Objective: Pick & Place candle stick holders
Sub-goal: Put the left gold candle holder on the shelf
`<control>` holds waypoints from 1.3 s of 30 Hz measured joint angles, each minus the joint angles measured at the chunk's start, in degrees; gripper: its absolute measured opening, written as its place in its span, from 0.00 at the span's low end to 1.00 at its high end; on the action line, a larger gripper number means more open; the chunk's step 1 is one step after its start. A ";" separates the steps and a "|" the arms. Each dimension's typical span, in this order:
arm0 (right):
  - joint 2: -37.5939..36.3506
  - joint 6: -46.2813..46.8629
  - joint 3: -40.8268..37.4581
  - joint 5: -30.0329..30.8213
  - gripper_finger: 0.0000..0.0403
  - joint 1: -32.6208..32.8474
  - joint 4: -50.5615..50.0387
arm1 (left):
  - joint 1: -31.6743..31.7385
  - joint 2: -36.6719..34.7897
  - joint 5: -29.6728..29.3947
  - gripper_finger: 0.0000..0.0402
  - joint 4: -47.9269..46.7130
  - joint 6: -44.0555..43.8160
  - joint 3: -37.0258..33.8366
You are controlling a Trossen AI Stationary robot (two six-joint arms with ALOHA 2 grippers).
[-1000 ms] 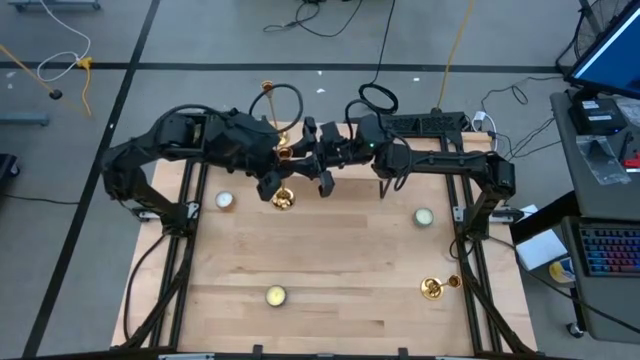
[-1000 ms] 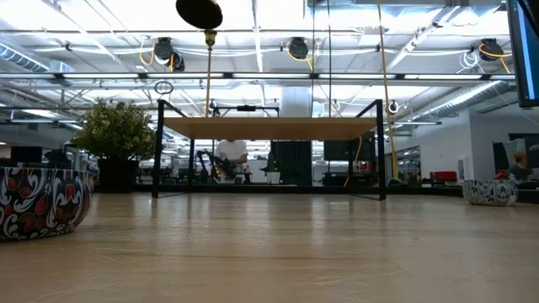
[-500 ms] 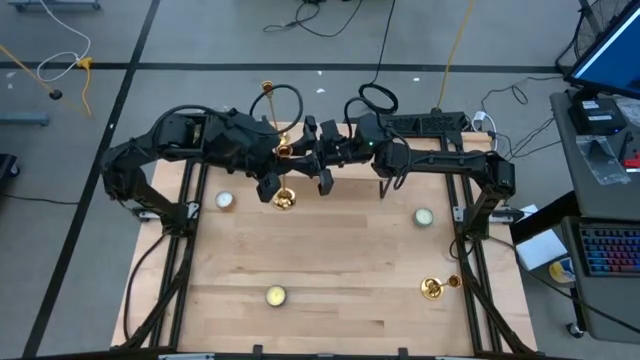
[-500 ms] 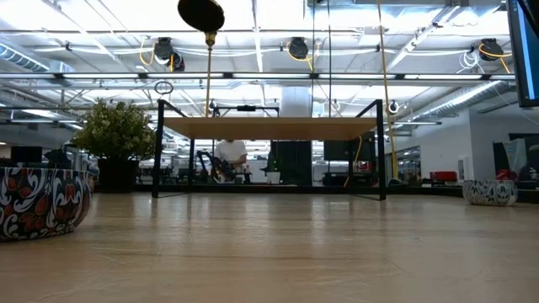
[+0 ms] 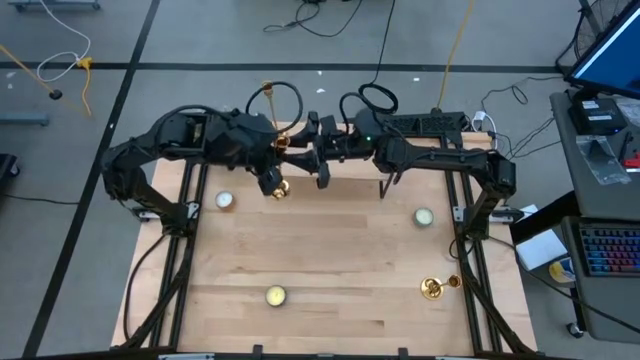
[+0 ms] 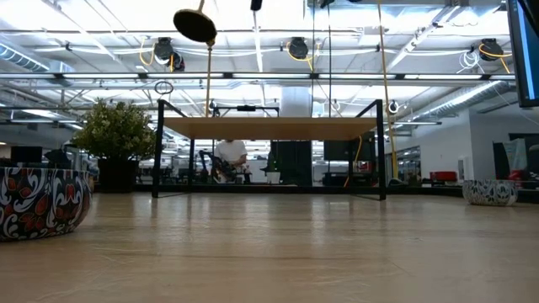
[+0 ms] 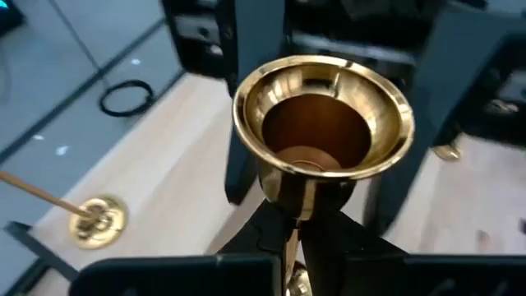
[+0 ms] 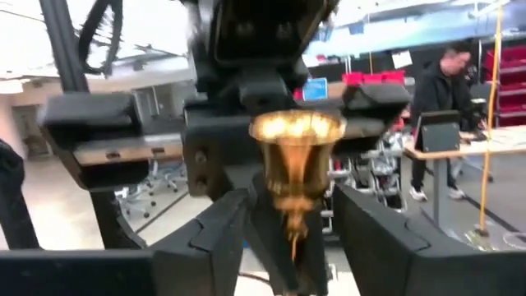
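Our left gripper (image 5: 277, 160) is clamped on the stem of a brass candlestick (image 7: 322, 131), held in the air over the far edge of the table (image 5: 340, 270); its flared cup faces our left wrist camera, and our right gripper's fingers (image 8: 215, 234) stand parted on either side of the stem without gripping it; a second candlestick (image 5: 436, 288) lies near the table's right front corner; three tin candles sit apart, one (image 5: 275, 296) at the front.

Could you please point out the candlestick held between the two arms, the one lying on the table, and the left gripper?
Held candlestick (image 7: 322, 131): left wrist view, inside its cup.
Lying candlestick (image 5: 432, 289): high view, its round base.
Left gripper (image 5: 276, 165): high view, between its fingertips.
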 joint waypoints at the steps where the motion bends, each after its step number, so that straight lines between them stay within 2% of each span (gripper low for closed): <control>1: 0.00 -0.01 0.00 0.00 0.47 -0.32 -0.78 | 0.00 0.00 -0.70 0.04 -0.11 0.08 0.00; 5: -0.64 -0.43 -0.07 0.03 0.57 -1.85 -5.50 | -0.02 0.00 -3.65 0.04 -0.30 0.08 0.02; 9: -2.72 -6.34 -0.07 0.28 0.63 -3.42 -13.33 | -0.02 0.00 -9.16 0.04 -0.60 -0.02 0.02; 13: -5.47 -10.94 -0.07 0.28 0.66 -5.14 -21.78 | -0.02 0.00 -16.03 0.04 -1.43 -1.10 -0.08; 17: -8.78 -13.90 0.00 0.58 0.65 -7.69 -30.93 | -0.02 -0.32 -20.85 0.04 -1.03 -3.71 -3.34; 27: -15.61 -24.68 -0.05 0.46 0.60 -12.65 -50.26 | 0.33 -5.48 -27.29 0.04 14.41 -4.98 -20.33; 33: -18.06 -25.79 0.00 0.44 0.61 -13.42 -52.95 | 1.43 -11.12 -32.96 0.04 27.79 -4.01 -32.73; 39: -19.64 -27.04 0.04 0.56 0.60 -14.07 -54.12 | 2.26 -13.52 -33.27 0.04 40.80 -3.62 -43.69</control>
